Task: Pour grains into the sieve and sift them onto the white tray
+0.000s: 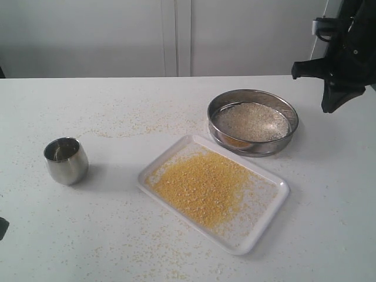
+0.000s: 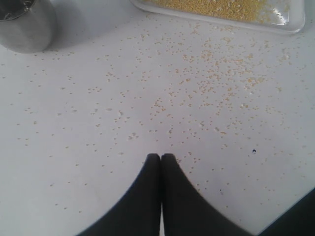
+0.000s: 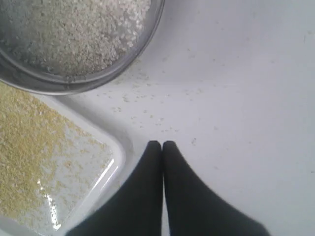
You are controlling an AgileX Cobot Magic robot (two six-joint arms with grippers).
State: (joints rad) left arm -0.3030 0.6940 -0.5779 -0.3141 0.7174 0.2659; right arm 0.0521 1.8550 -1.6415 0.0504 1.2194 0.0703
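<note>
A: Right wrist view: how was the right end effector (image 3: 161, 144)?
B: Fingers pressed together, empty, above the table (image 3: 236, 98).
A: The grains (image 3: 69, 34)?
B: Whitish ones lay in the sieve (image 3: 59, 86); fine yellow ones covered the white tray (image 3: 118, 157) just beside it.

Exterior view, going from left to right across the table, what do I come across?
steel cup → white tray → sieve, set behind the tray's right end → right gripper, hanging above the table's right side.
</note>
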